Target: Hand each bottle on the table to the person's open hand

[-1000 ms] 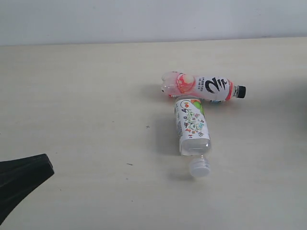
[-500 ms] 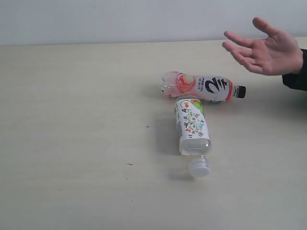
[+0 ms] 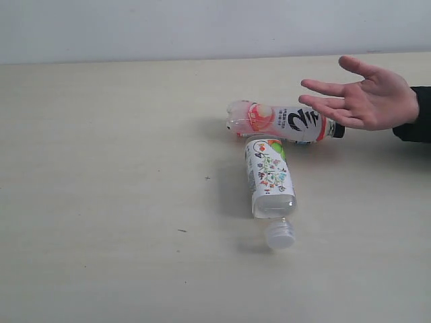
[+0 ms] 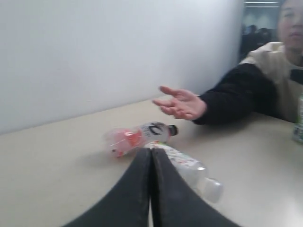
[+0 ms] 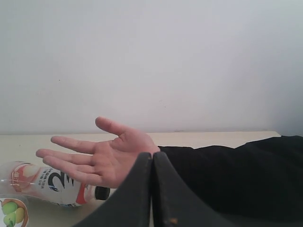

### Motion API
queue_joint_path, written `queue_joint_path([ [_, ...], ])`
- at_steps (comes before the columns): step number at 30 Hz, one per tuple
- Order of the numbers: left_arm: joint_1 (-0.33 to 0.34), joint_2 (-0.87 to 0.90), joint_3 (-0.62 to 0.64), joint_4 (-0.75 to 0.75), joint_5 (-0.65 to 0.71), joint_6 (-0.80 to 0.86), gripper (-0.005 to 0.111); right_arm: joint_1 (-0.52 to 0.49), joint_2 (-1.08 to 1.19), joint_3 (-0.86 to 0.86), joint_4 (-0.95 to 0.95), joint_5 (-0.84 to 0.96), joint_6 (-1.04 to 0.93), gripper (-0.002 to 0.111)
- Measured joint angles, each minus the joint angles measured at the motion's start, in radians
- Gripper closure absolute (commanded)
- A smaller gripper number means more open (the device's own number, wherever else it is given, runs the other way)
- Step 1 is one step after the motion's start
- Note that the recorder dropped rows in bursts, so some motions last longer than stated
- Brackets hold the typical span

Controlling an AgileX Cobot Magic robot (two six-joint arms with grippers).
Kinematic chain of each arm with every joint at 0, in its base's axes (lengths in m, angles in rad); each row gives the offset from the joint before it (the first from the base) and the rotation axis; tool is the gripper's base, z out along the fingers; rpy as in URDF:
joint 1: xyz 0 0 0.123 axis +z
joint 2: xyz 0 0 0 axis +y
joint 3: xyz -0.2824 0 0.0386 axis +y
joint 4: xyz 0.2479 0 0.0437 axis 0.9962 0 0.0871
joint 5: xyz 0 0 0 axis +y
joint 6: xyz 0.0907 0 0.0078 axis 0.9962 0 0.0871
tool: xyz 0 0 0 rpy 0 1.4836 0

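Two bottles lie on the cream table. The pink-red bottle with a black cap lies crosswise, and the floral-label bottle lies with its white cap toward the front, its base touching the pink one. The person's open hand hovers palm up over the pink bottle's cap end. My left gripper is shut and empty, apart from the pink-red bottle and the floral-label bottle. My right gripper is shut and empty, well away from the open hand. Neither gripper shows in the exterior view. The white-blue and lime bottles are not identifiable.
The person's black sleeve lies across the table's right side. Part of a green-labelled bottle stands at the table's edge by the person. A pale wall backs the table.
The dark gripper at the exterior view's lower left has gone out of view. The person's hand came in from the right and dropped to just over the pink bottle's cap.
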Motion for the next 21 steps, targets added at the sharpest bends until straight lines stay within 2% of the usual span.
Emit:
queue_joint_path([
  [5, 0.295, 0.0, 0.009, 0.0, 0.011, -0.034, 0.107, 0.0, 0.0, 0.0, 0.0, 0.0, 0.0, 0.108],
  [8, 0.44, 0.0, 0.009, -0.002, 0.038, -0.073, 0.107, 0.0, 0.0, 0.0, 0.0, 0.0, 0.0, 0.108],
  [11, 0.545, 0.0, 0.009, -0.002, 0.08, -0.081, 0.107, 0.0, 0.0, 0.0, 0.0, 0.0, 0.0, 0.108],
  [15, 0.625, 0.0, 0.009, -0.002, 0.096, -0.083, 0.107, 0.0, 0.0, 0.0, 0.0, 0.0, 0.0, 0.108],
  [21, 0.635, 0.0, 0.009, -0.002, 0.1, -0.083, 0.107, 0.0, 0.0, 0.0, 0.0, 0.0, 0.0, 0.108],
])
